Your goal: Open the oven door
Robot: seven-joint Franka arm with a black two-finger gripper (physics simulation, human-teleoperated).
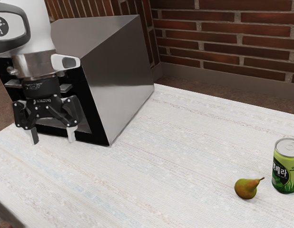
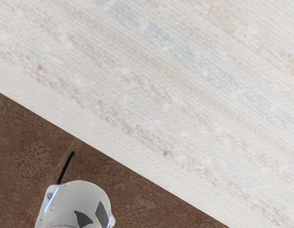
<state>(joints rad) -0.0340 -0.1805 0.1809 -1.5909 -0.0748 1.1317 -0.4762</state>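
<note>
The oven sits on the worktop, toward the exterior view's left, with the claw in front of its door. Well apart from it, toward the exterior view's right, a can stands on the worktop, and a pear rests just beside it, on the oven's side. Behind the worktop lies floor, then a wall.
</note>
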